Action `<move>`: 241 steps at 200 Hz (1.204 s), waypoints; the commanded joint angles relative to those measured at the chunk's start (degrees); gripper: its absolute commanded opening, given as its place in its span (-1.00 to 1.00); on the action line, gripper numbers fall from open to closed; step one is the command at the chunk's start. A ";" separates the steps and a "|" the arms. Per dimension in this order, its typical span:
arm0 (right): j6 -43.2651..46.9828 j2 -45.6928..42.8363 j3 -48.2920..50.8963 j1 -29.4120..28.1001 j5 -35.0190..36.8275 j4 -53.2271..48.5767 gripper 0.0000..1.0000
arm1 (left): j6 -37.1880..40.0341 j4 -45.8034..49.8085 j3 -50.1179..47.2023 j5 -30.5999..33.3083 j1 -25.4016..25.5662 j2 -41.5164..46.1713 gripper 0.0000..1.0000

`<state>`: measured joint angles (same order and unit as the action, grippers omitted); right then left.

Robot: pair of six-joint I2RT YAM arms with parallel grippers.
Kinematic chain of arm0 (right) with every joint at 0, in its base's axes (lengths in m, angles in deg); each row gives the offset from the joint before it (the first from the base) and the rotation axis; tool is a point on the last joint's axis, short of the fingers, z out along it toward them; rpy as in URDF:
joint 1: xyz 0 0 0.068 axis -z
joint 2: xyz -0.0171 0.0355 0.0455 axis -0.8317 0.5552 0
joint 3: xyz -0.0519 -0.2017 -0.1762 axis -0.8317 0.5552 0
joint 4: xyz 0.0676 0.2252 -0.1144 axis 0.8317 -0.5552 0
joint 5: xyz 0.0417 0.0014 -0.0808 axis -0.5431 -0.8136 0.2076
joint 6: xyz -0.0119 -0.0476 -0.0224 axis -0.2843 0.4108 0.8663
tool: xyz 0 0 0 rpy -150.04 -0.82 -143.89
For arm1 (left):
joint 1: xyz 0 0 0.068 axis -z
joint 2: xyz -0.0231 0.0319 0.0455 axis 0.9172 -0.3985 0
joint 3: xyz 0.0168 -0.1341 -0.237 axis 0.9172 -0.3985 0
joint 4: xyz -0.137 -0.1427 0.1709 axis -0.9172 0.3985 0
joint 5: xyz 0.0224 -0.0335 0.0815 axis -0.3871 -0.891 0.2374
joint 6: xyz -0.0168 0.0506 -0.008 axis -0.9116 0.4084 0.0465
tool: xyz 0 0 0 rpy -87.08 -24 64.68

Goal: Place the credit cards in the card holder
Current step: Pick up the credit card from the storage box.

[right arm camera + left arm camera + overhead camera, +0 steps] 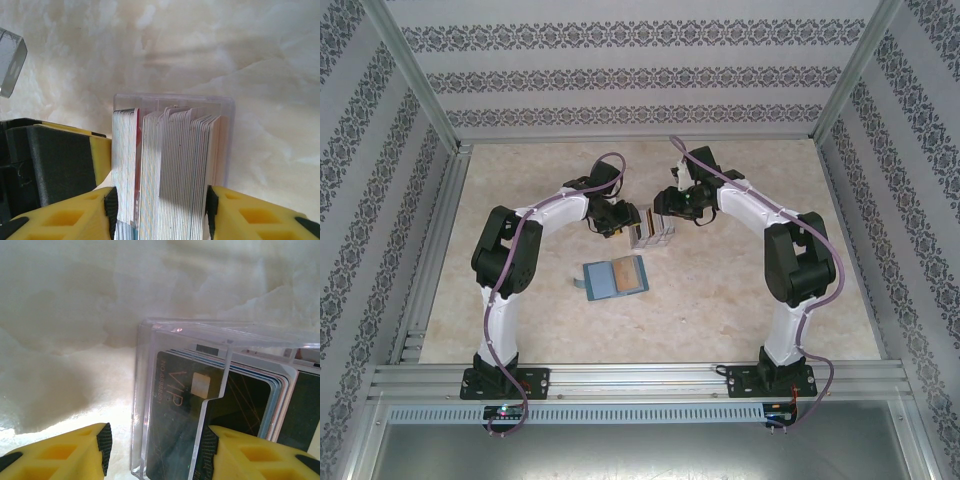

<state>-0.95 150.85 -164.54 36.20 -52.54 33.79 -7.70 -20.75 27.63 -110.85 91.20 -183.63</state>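
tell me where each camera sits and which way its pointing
top external: above and behind the bases, looking down on the table; left arm and right arm whole, teal wallet lying open.
left wrist: on the left arm, looking past the left claw at the clear card box, a dark card facing it.
right wrist: on the right arm, looking past the right claw at the credit cards edge-on.
shared: both wrist views show the clear card box, one face-on, one edge-on.

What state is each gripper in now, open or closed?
Left gripper: open, nothing clamped.
Right gripper: around the upright stack of thin plastic cards; grip cannot be told.
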 commanded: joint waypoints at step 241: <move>-4.01 -4.66 2.84 1.96 -9.99 7.53 -0.85 | -2.10 -5.65 -0.95 -1.57 2.83 -2.02 0.07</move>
<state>-4.03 148.82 -161.79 39.26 -54.05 37.24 -9.03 -22.71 27.41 -110.85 91.44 -183.78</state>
